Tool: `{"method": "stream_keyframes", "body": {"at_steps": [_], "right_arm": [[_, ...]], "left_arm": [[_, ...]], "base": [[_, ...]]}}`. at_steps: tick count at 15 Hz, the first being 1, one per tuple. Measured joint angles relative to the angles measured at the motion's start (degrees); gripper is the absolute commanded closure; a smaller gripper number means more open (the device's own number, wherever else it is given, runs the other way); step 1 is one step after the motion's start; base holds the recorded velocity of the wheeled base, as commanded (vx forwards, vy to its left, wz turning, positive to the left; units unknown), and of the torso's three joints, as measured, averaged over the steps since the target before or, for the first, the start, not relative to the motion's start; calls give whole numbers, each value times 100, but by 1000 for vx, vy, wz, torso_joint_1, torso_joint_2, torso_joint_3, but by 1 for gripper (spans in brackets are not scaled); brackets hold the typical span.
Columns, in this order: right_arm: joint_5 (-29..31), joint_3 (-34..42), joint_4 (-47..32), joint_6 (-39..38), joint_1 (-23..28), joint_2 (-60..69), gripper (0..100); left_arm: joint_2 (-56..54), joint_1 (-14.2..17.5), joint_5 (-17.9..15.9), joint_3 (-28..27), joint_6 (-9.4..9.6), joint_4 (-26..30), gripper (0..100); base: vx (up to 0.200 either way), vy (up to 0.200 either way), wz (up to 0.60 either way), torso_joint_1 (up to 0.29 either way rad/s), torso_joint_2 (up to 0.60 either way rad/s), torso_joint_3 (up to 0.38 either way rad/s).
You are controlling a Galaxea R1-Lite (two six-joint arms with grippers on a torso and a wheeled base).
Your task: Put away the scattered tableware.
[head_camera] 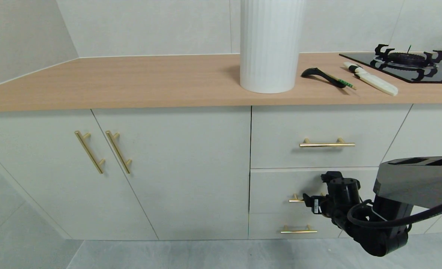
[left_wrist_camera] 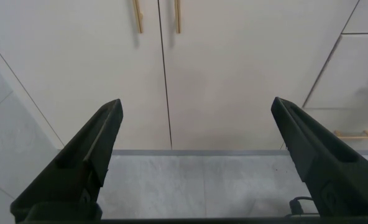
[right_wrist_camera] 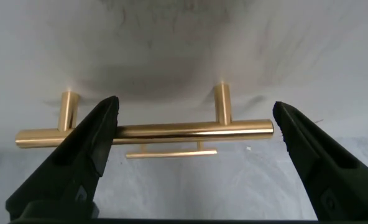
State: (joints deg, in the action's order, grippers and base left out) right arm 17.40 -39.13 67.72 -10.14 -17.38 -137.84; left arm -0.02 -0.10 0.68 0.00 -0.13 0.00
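the scattered tableware lies on the wooden counter, off to the robot's right. a black spoon lies there with a pair of chopsticks touching it, and what looks like a white knife is just beside them. all three sit between a tall white ribbed holder and the black hob at the counter's far right end. the holder stands upright near the front edge.

below the counter, under the tableware, is a stack of three drawers. the right gripper is down at the middle drawer, up against its gold handle. from the wrist the fingers are spread wide apart, one on each side, with the handle's bar running across the gap between them. they have hold of nothing, and i cannot tell whether either finger touches the bar. the top drawer's handle is above it and the bottom drawer's handle is below it; all the drawers look closed.

the left gripper hangs low in front of the double cabinet doors, its fingers also wide open and empty. it points at the foot of the doors where they meet the grey floor. the two slim gold door handles sit side by side at the seam.
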Motion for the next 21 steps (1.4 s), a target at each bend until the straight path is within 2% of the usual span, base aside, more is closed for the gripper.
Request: {"method": "stream_keyframes", "body": {"at_steps": [7, 10, 15, 21], "right_arm": [[0, 61, -52, 24, 2, 35, 0], [-46, 380, -165, 278, -33, 286, 0], [-418, 831, -830, 323, -160, 1360, 0], [-423, 846, -898, 301, -290, 2678, 0]], "left_arm": [[0, 0, -2, 0, 0, 0, 0], [0, 0, -2, 0, 0, 0, 0], [0, -1, -2, 0, -2, 0, 0], [0, 0, -2, 0, 0, 0, 0]], "base": [[0, 0, 0, 0, 0, 0], [0, 0, 0, 0, 0, 0], [0, 0, 0, 0, 0, 0], [0, 0, 0, 0, 0, 0]]}}
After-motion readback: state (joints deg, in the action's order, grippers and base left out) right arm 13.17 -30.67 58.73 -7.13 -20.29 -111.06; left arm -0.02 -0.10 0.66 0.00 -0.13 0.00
